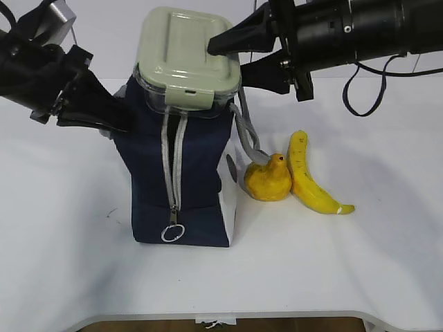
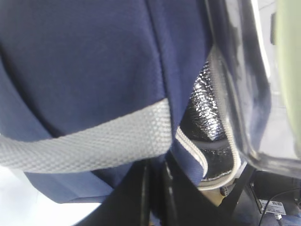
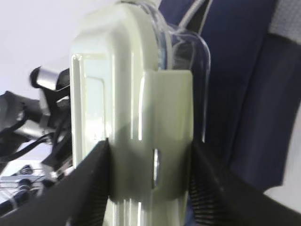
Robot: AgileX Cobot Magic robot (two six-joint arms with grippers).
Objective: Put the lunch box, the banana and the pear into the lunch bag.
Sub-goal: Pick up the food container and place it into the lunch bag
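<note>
Starting at the left of the exterior view, the left gripper (image 1: 104, 117) is seen pressed against the upper side of the lunch bag (image 1: 197, 183), its fingers closed down narrow; in the left wrist view they appear pinched on the navy fabric near the grey webbing handle (image 2: 89, 141), though the contact itself is hidden at the frame's bottom edge. The bag is judged to be held this way so that its mouth is kept spread and the body steadied while something is pushed in; silver lining (image 2: 207, 113) is exposed just inside the zipper edge. At the middle, the lunch box (image 1: 187, 59) is held over the bag's open top, tilted, with its green lid above the rim. Its right end is gripped by the right gripper (image 1: 232, 52), whose fingers (image 3: 91, 188) are set either side of the lid's clip end, at roughly half spread. The box is judged to be not yet inserted. Farther right, the pear (image 1: 268, 181) and the banana (image 1: 309, 176) lie on the table (image 1: 69, 263), touching each other, just beside the bag, not yet packed.
</note>
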